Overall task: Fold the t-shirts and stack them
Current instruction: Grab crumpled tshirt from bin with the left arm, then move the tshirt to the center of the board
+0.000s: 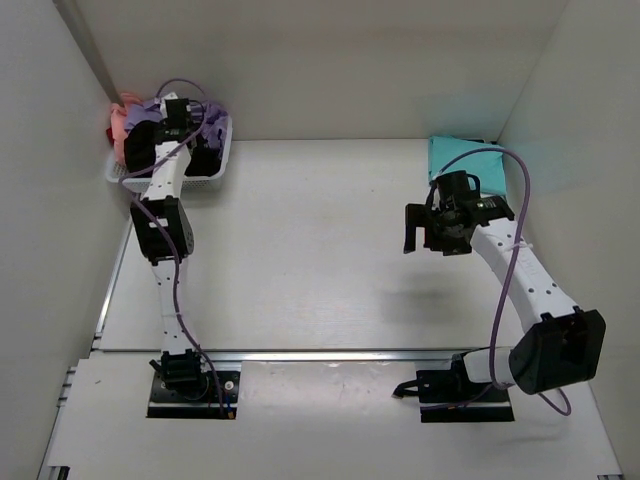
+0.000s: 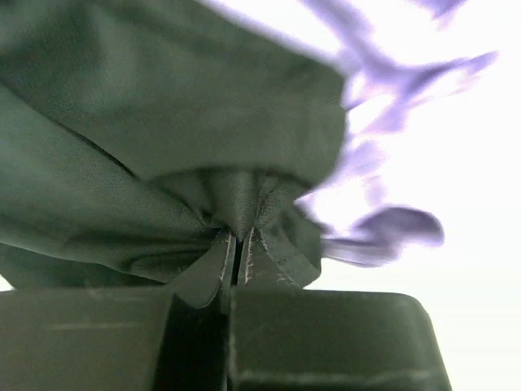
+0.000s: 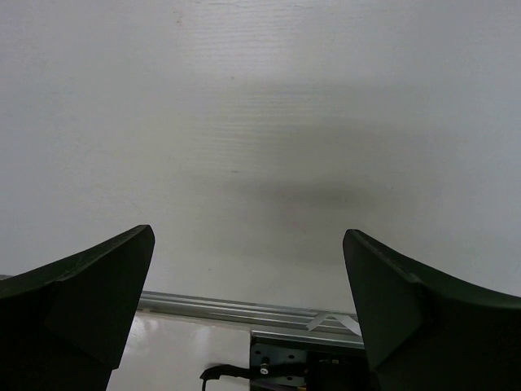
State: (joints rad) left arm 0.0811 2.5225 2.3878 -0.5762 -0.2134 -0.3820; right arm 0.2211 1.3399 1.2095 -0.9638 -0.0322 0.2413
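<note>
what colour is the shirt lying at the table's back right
The t-shirt is teal; best seen in the top view.

Open across the middle of the surface (image 1: 300,250). Blocked at the far left corner by a white mesh basket (image 1: 224,160) heaped with t-shirts (image 1: 125,125), at the far right corner by a teal t-shirt (image 1: 452,155).

Left arm (image 1: 165,182) stretched to far-left corner, left gripper (image 2: 238,238) pinched closed; right arm (image 1: 530,275) bent, right gripper (image 3: 248,235) fingers wide apart.
</note>
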